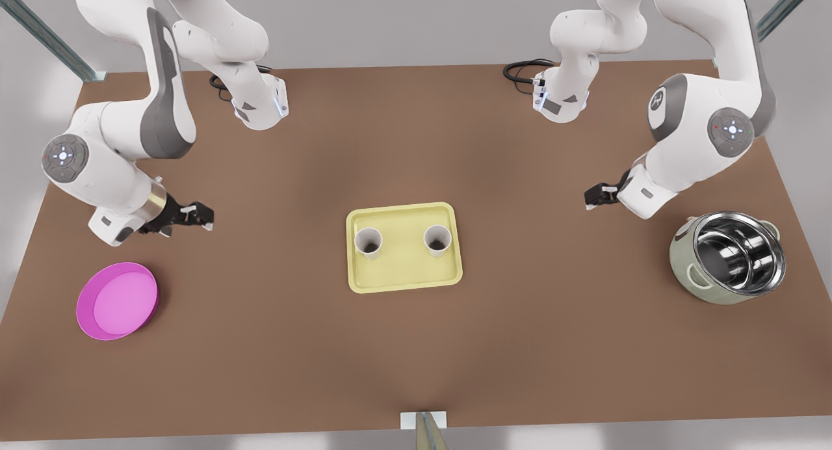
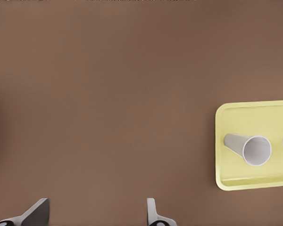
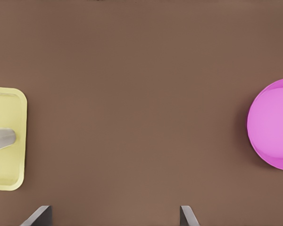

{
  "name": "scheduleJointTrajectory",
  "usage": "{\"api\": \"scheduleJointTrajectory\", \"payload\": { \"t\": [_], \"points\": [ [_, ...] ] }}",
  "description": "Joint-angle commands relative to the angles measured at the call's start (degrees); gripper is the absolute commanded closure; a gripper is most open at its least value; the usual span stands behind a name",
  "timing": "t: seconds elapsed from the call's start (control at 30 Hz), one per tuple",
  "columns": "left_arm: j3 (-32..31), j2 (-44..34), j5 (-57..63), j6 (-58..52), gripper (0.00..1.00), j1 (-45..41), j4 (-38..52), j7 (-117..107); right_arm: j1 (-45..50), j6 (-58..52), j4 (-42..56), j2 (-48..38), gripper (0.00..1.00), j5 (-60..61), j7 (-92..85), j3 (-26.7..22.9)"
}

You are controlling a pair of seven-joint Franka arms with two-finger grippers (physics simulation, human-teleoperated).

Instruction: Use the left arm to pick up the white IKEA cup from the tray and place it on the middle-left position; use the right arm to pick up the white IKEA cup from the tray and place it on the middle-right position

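Brown table (image 1: pixel 416 359): 2 white cups (image 1: pixel 368 242) upright on tray (image 1: pixel 403 277), left jaws & right jaws open, well apart.

Right gripper (image 3: pixel 113 219): two dark fingertips (image 3: pixel 37 215) spread wide, nothing between them, bare brown table (image 3: pixel 132 94) beneath. Yellow tray (image 3: pixel 16 141) off to one side, rounded corners, low rim, partly cut by the frame edge. One white cup (image 3: pixel 1 139) stands on it, side wall visible, mouth out of frame. Magenta plate (image 3: pixel 273 125) on the opposite side, also cut by the edge. Tray and plate well apart, open table between them.
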Motion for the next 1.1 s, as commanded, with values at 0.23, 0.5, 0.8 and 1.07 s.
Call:
{"api": "scheduleJointTrajectory", "payload": {
  "t": [0.23, 0.5, 0.8, 1.07],
  "points": [
    [-0.76, 9.68, 3.62, 6.15, 0.00, -16.07, 7.43, -16.23, 4.79, 3.62, 4.77, 3.93, 0.00, -0.13, -4.23, 5.82],
    [-0.76, 20.49, 9.51, 18.54, 0.00, -24.96, 6.64, -33.65, 15.52, 6.87, 11.89, 17.82, 0.00, 0.31, -7.92, 6.35],
    [-0.49, 27.79, 9.51, 29.36, 0.00, -26.01, 6.64, -37.16, 22.64, 14.08, 16.46, 28.54, 0.00, -2.24, 0.08, 6.52],
    [-0.76, 25.24, 11.97, 30.23, 0.00, -26.63, 1.28, -37.08, 22.55, 13.46, 11.89, 31.53, 0.00, -3.56, -0.45, 6.43]
  ]
}}
